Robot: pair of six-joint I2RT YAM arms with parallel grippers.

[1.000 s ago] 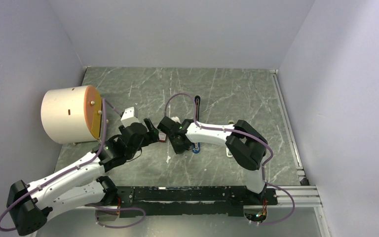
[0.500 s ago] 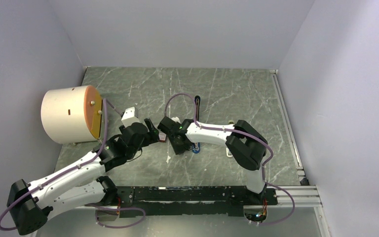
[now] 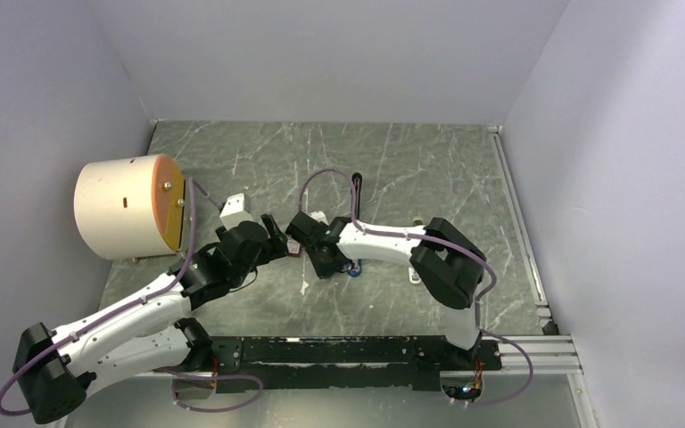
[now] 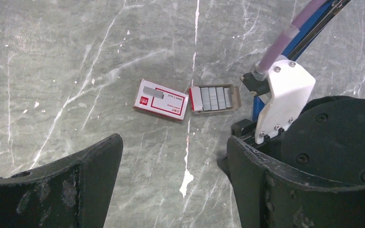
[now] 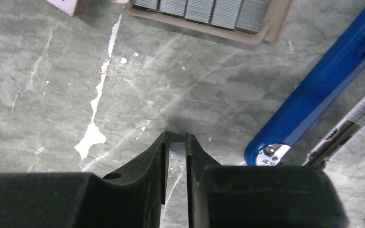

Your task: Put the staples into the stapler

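Both arms reach in from the near edge and their claws meet nose to nose a little left of the desk's (image 3: pixel 410 160) middle. My left claw (image 4: pixel 173 152) hangs with its jaws spread wide and grips nothing. My right claw (image 5: pixel 176 147) sits low over the marble with its jaws drawn to a narrow slit. A thin pale grey strip (image 5: pixel 176 153) is nipped between the pads, too small for me to say for sure that it is a staple strip. Just past both claws, towards the far edge, lies a shallow beige tray (image 4: pixel 236 97). It is open-topped, with staples (image 4: pixel 216 98) packed in it side by side as flat grey ribbed blocks. A red box (image 4: pixel 161 99) with a white label lies flat just beside the tray's end, a little askew to it, on the side away from my right arm. I cannot tell whether the two touch. The stapler (image 5: pixel 323 80) lies opened up to the right of the right claw. Its blue arm runs on a slant away from a rounded free end that is near the claw tips, and a bare metal rail lies beside it with its near tip free. Some ribbed grey shows along the rail's far stretch, but I cannot make out what it is. A big cream cylinder (image 3: pixel 125 207) with an orange face lies on its side at the left edge, well apart from the rest.
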